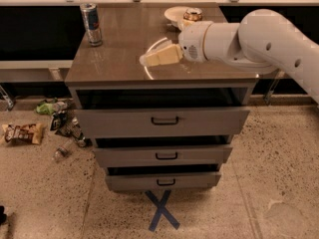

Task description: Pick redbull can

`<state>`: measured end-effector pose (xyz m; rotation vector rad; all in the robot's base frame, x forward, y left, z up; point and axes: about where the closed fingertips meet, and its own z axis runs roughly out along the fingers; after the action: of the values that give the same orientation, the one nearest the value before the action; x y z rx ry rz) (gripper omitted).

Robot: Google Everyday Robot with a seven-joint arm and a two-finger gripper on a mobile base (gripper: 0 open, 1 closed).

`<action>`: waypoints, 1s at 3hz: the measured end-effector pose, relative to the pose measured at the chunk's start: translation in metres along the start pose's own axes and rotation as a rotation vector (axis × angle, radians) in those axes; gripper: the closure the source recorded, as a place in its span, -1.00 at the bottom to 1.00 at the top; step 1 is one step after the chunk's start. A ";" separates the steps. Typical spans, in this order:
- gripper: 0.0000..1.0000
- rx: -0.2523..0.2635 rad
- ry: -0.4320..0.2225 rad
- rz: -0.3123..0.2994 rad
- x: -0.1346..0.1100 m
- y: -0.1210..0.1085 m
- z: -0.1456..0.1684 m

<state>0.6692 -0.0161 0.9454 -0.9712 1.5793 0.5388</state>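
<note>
Matt plastic pincer over glossy brown countertop

The white arm reaches in from the right edge of the view, its thick upper segment sloping up to a rounded bend, then running nearly level to a cylindrical wrist. The cream gripper extends from the wrist near mid-view, pointing left and tilted slightly downward.
</note>
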 end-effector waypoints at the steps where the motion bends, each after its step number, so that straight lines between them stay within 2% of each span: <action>1: -1.00 0.035 -0.036 0.047 0.008 -0.019 0.039; 3: -1.00 0.106 -0.052 0.107 0.001 -0.044 0.115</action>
<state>0.7718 0.0488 0.9231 -0.7902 1.6030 0.5446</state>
